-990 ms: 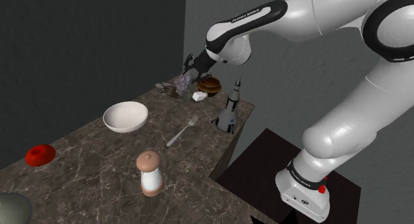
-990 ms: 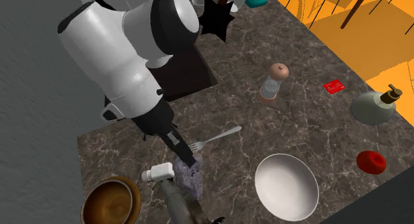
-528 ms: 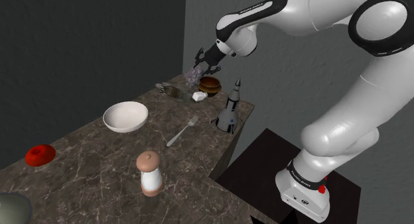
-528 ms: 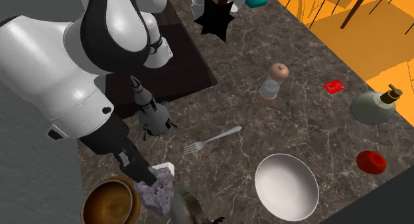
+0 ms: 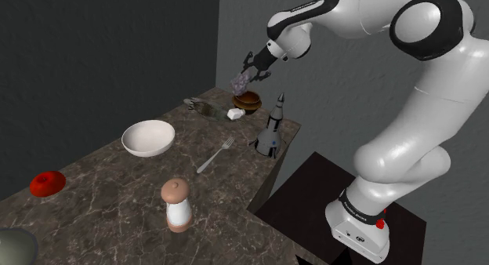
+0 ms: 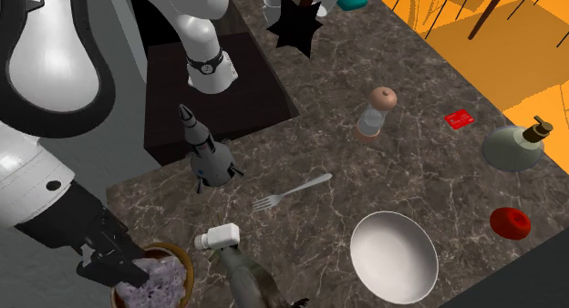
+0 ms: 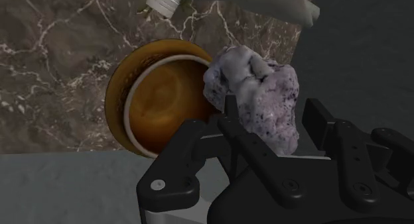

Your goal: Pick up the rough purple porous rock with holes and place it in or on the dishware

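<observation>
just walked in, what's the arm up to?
The arm has the purple rock clasped in its gripper, held in the air above the counter, roughly over the brown bowl at the counter's corner. The rock is not set down yet. A white bowl sits further along the counter, with nothing in it.

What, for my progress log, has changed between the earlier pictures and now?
The gripper, already shut on the purple rock, lifted it and carried it toward the second exterior view's left, to above the brown bowl. The white bowl, fork, rocket model and pepper mill stayed put.
</observation>
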